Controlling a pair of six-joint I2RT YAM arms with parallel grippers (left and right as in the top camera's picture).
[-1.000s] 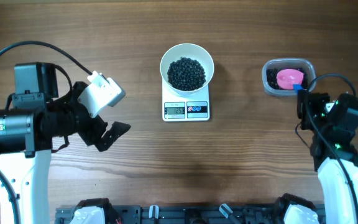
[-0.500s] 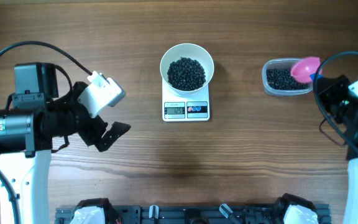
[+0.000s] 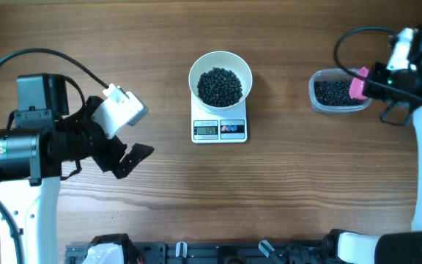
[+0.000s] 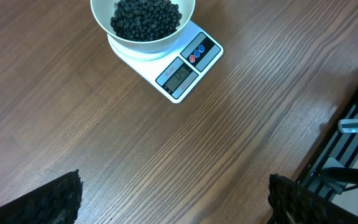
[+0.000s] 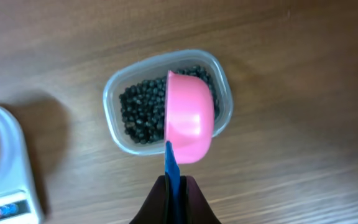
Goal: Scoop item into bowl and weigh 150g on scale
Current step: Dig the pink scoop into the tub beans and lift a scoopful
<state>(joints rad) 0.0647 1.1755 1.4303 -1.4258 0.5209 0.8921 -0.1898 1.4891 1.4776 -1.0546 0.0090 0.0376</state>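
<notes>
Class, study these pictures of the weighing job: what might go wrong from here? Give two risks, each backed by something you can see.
1. The right tool pinches the pink scoop only by its thin blue handle, tilted on edge over the clear tub. It may twist and spill black grains onto the table.
2. The white bowl overhangs the scale and already holds a heap of grains, so another scoopful might overshoot the target.

The digits on the scale (image 3: 219, 130) are small and hard to read. In the left wrist view the top edge cuts off the bowl (image 4: 143, 46), and of the left claw (image 4: 173, 202) only the fingertips (image 4: 58, 199) show at the bottom edge. The pink scoop (image 5: 189, 118) hides part of the tub's (image 5: 109, 115) grains (image 5: 138, 112).
</notes>
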